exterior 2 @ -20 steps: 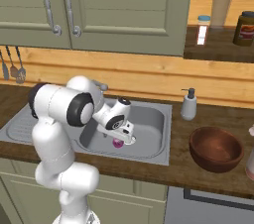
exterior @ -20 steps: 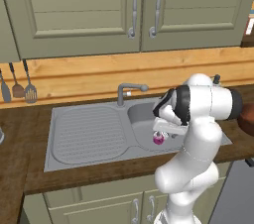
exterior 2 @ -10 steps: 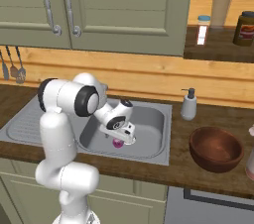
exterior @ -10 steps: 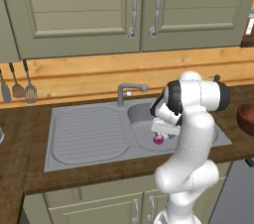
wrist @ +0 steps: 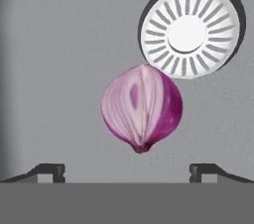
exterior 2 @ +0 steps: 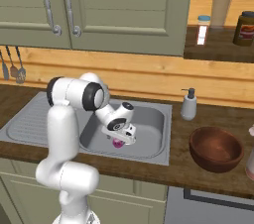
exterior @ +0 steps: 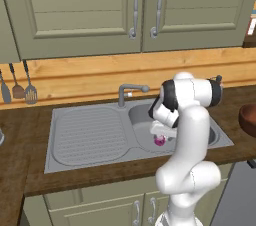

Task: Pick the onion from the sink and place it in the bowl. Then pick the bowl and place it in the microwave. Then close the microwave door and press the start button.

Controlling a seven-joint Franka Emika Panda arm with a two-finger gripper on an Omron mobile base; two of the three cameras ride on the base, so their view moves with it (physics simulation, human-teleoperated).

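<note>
While we hover our gripper [wrist: 127,171] low in the sink [exterior 2: 154,151] basin, jaws spread wide and empty, purple onion [wrist: 142,108] on the steel floor between the fingertips, just beside the drain strainer [wrist: 190,31], wooden bowl [exterior 2: 216,148] on the counter [exterior 2: 178,171] to the right.

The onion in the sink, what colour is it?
Purple-magenta with pale stripes; the onion shows best in the hand view.

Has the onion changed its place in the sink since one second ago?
No. The onion lies at the same spot in the sink basin.
</note>
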